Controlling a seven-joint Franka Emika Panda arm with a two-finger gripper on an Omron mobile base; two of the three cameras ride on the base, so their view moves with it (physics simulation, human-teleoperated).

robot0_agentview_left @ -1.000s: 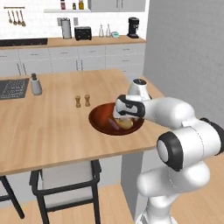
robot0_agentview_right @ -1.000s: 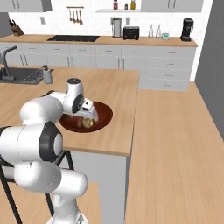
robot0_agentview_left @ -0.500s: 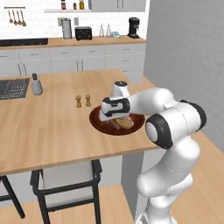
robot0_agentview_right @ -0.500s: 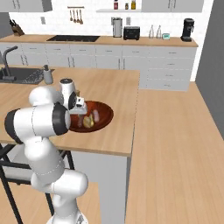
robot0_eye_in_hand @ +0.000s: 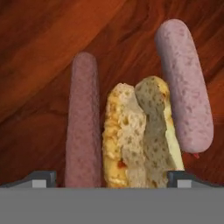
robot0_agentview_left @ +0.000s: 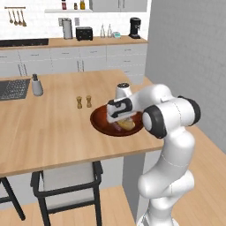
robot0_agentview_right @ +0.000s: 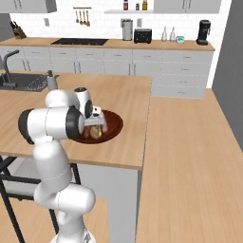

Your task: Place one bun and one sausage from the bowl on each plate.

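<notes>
Tool (robot0_eye_in_hand: pixel 112 177) gapes wide and empty over buns (robot0_eye_in_hand: pixel 140 135) in the bowl (robot0_eye_in_hand: pixel 39 52).

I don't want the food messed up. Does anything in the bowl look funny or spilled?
Nothing is spilled. In the hand view two buns lie pressed together side by side between two sausages, all inside the brown bowl. The open gripper hangs just above them. It is only a bit crowded.
</notes>
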